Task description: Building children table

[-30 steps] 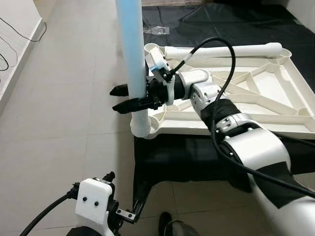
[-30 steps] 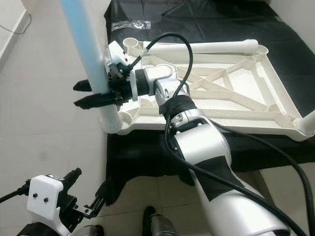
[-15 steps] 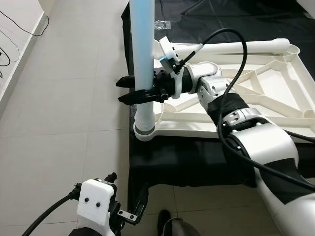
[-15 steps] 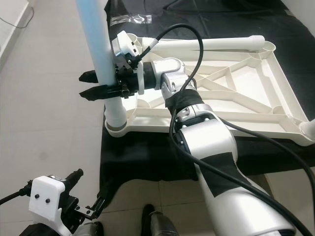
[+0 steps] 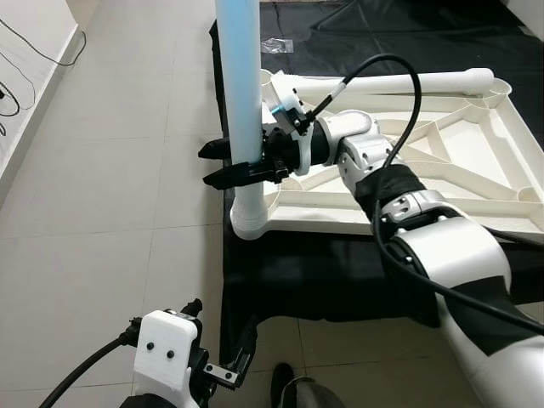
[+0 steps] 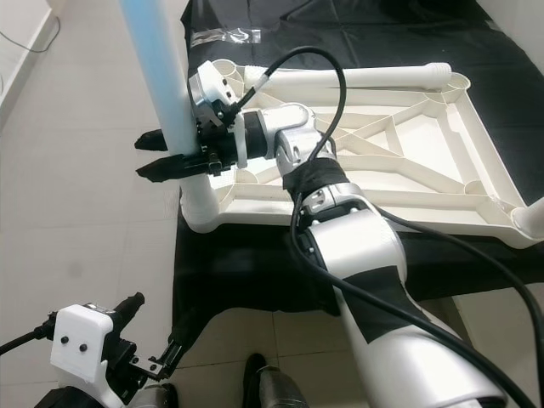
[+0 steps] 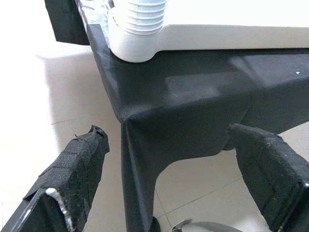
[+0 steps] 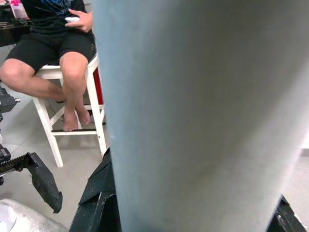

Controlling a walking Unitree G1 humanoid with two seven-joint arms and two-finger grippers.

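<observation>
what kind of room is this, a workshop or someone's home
Probably a home room used as an assembly spot. The floor is pale tile, a black cloth is spread over a table under the upturned white tabletop, and a person sits barefoot on a white stool nearby.

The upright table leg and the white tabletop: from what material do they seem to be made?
The table leg looks like smooth moulded plastic, pale blue above and white at its ribbed base; the matte sheen suggests this. The right gripper is clamped on it. The tabletop, lying upside down, seems the same white plastic: thin walls and moulded stiffening ribs show underneath. The black sheet under it looks like thin fabric.
</observation>
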